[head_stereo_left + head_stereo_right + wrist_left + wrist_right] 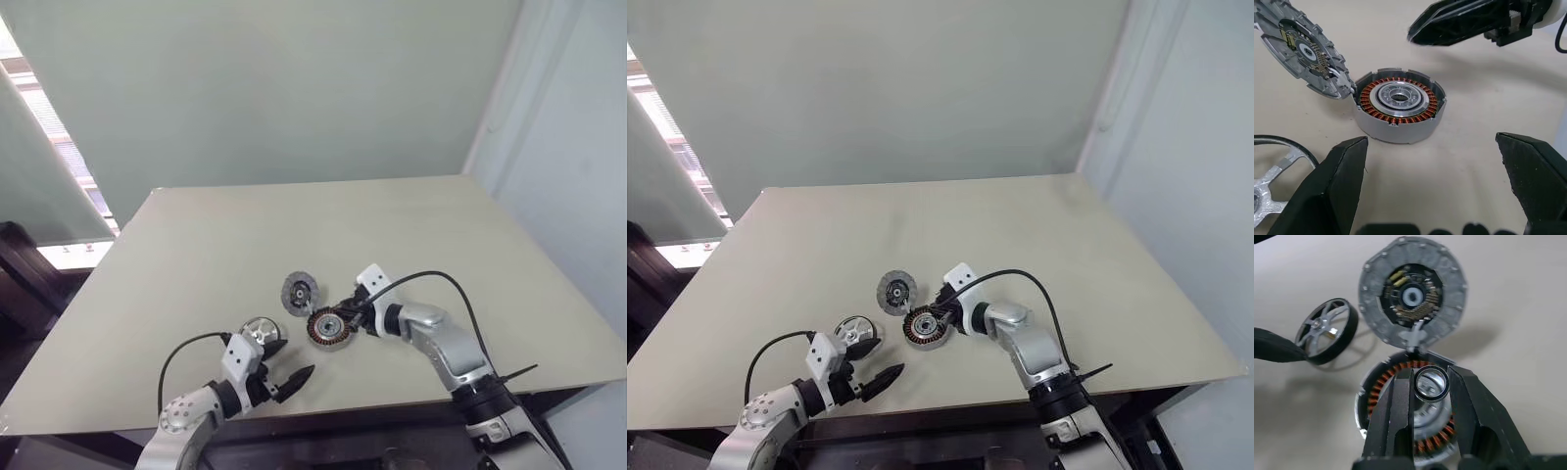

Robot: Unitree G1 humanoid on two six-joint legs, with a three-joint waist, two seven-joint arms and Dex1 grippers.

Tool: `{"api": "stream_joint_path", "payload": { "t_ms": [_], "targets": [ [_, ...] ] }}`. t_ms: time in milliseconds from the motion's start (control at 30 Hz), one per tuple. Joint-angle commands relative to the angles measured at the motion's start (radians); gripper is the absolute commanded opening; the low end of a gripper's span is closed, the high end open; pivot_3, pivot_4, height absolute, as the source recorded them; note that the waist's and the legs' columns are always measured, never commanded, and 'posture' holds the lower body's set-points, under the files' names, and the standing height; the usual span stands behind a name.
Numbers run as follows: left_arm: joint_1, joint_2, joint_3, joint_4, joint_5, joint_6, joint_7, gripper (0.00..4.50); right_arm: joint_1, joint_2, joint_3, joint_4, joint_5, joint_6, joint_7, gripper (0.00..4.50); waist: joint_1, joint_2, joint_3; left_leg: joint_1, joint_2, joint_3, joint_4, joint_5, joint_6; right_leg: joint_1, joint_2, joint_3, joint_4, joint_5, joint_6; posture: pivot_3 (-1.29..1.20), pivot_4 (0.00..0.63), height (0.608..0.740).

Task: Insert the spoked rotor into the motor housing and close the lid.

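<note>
From the head view I see a pale beige tabletop [411,225] under a blank greenish wall [294,88]; the copper-wound round motor housing [331,327] sits near its front edge. The left wrist view shows my left gripper [1432,161] fingers released. In the right wrist view, my right gripper [1431,382] fingers grasp a small silver ring [1431,382] above the housing, the grey lid [1413,296] just beyond, the spoked rotor [1326,328] beside.

Head pair: high above the table [411,225], facing down.
Wrist cameras: close on the motor housing [1399,104] from opposite sides, both sharing it.

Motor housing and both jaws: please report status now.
Left gripper open, empty. Right gripper shut on small silver ring above copper-wound motor housing. Silver spoked rotor on table; grey disc lid open.
</note>
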Motion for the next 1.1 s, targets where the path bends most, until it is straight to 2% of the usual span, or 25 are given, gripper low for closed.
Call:
{"api": "stream_joint_path", "payload": {
  "t_ms": [33, 467, 1100],
  "targets": [
    [-0.009, 0.003, 0.022, -0.025, -0.005, -0.02, 0.006, 4.5, -0.036, 0.015, 0.017, 0.018, -0.016, -0.012, -0.004, 0.72, 0.0, 0.0, 0.0, 0.0, 0.0, 0.0, 0.0, 0.0, 0.0, 0.0, 0.0, 0.0, 0.0, 0.0, 0.0, 0.0, 0.0, 0.74],
    [0.018, 0.009, 0.031, -0.046, -0.002, -0.027, 0.022, 4.5, -0.061, 0.065, 0.045, 0.161, -0.058, -0.118, -0.012, 0.72, 0.0, 0.0, 0.0, 0.0, 0.0, 0.0, 0.0, 0.0, 0.0, 0.0, 0.0, 0.0, 0.0, 0.0, 0.0, 0.0, 0.0, 0.74],
    [0.028, 0.014, 0.032, -0.074, 0.001, -0.011, 0.034, 4.5, -0.073, 0.087, 0.034, 0.262, -0.087, -0.177, -0.017, 0.72, 0.0, 0.0, 0.0, 0.0, 0.0, -0.001, 0.0, 0.0, 0.0, 0.0, 0.0, 0.0, 0.0, 0.0, 0.0, 0.0, 0.0, 0.74]
  ]
}}
